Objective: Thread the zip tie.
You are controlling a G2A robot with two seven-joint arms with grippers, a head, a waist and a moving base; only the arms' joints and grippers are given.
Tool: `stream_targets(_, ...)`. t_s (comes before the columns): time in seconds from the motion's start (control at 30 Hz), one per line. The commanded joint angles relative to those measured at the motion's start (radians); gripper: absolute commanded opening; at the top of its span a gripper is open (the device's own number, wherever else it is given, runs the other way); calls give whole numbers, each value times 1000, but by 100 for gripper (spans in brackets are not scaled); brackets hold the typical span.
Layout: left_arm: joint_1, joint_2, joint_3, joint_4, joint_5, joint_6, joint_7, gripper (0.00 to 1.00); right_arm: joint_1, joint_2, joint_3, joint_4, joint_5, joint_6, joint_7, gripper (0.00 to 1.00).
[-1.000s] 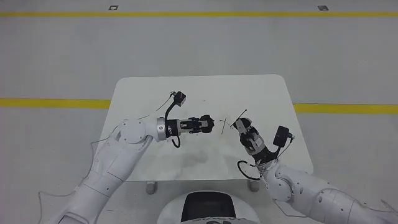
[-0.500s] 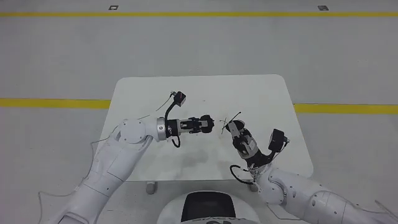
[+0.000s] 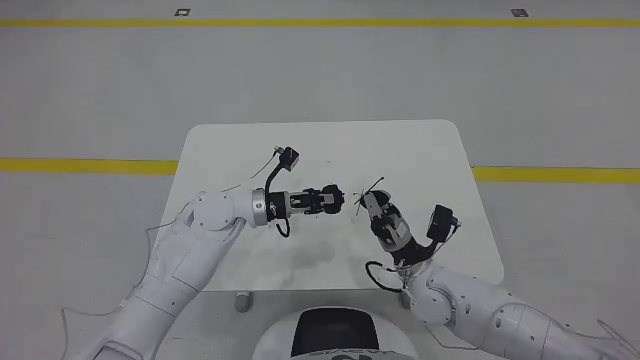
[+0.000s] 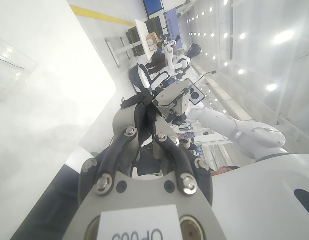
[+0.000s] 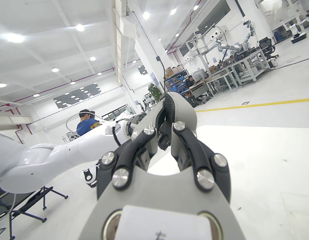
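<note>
Left hand (image 3: 340,200) shut, right hand (image 3: 368,202) pinching zip tie — its middle barely visible

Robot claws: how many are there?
2. The grey left gripper and grey right gripper face each other over the white table's middle, both shut, only the right one on the thin black zip tie.
</note>
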Motion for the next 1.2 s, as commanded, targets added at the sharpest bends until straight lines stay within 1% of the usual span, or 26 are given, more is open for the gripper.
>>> stream_targets(0.0, 0, 0, 0, 0, 0, 0, 0, 0, -5, -9, 14, 6, -6, -5, -6, 0)
stream_targets(0.17, 0, 0, 0, 0, 0, 0, 0, 0, -12, -41, 33, 42, -47, -5, -51, 0)
stream_targets(0.43, 0, 0, 0, 0, 0, 0, 0, 0, -11, -91, 23, 112, -76, -5, -117, 0)
stream_targets(0.77, 0, 0, 0, 0, 0, 0, 0, 0, -10, -94, 22, 118, -81, -5, -122, 0)
stream_targets(0.87, 0, 0, 0, 0, 0, 0, 0, 0, -20, -99, 42, 110, -78, 3, -83, 0)
stream_targets(0.93, 0, 0, 0, 0, 0, 0, 0, 0, -28, -107, 58, 119, -81, 14, -66, 0)
stream_targets(1.07, 0, 0, 0, 0, 0, 0, 0, 0, -42, -128, 81, 134, -73, -4, -56, 0)
stream_targets(1.17, 0, 0, 0, 0, 0, 0, 0, 0, -50, -144, 93, 143, -75, -5, -54, 0)
